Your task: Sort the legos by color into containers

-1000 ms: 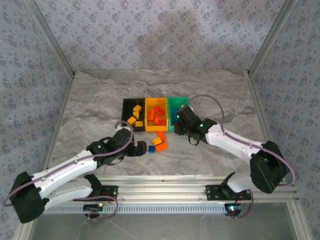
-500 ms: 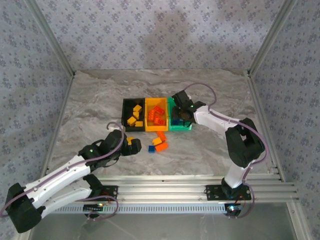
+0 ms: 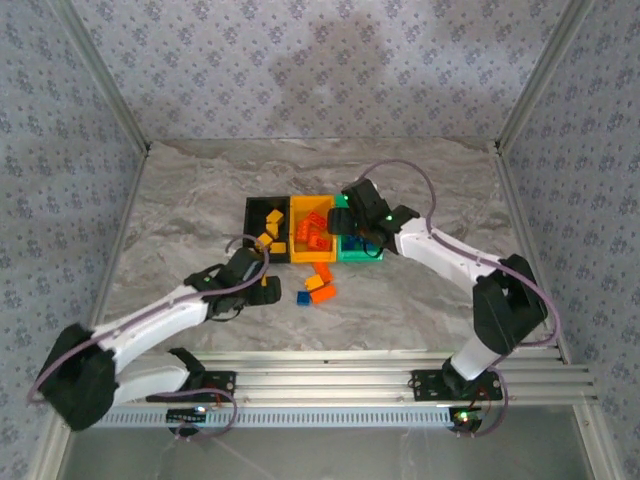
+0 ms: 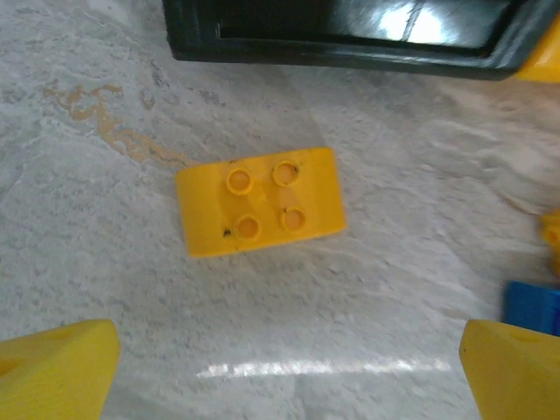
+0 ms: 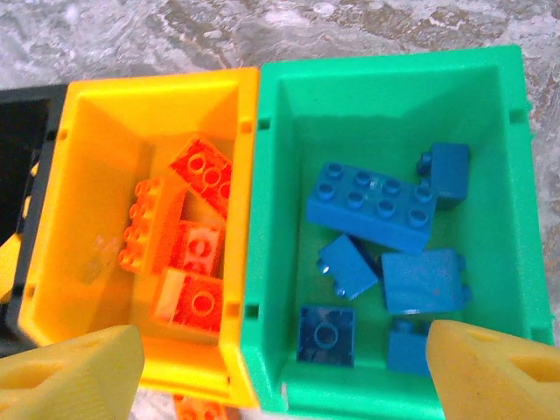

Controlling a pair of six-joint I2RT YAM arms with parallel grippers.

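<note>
At mid-worktop: three joined bins in a row, black (image 3: 255, 215), orange (image 3: 305, 258) and green (image 3: 362, 256) from left to right.
Green bin: blue bricks (image 5: 372, 206) lie inside. The right gripper (image 5: 284, 376) hovers over its near wall, fingers (image 5: 70, 367) spread wide with nothing between them.
Orange bin: orange-red bricks (image 5: 197, 262) are piled inside.
Black bin: yellow bricks (image 3: 270, 228) lie inside.
Near side of black bin: a yellow brick (image 4: 260, 201) lies studs up on the worktop (image 3: 200, 180), just short of the bin's wall. The left gripper (image 4: 280, 376) hangs over it, jaws wide, not touching.
Loose: two orange bricks (image 3: 323, 293) and a blue brick (image 3: 303, 298) lie near the orange bin's near wall.
Open room: the worktop is bare toward the far, left and right edges.
Surface: grey, marbled, glossy.
Room: patterned wallpaper (image 3: 320, 60), metal posts (image 3: 100, 80) at the far corners, a rail (image 3: 330, 385) along the near edge.
</note>
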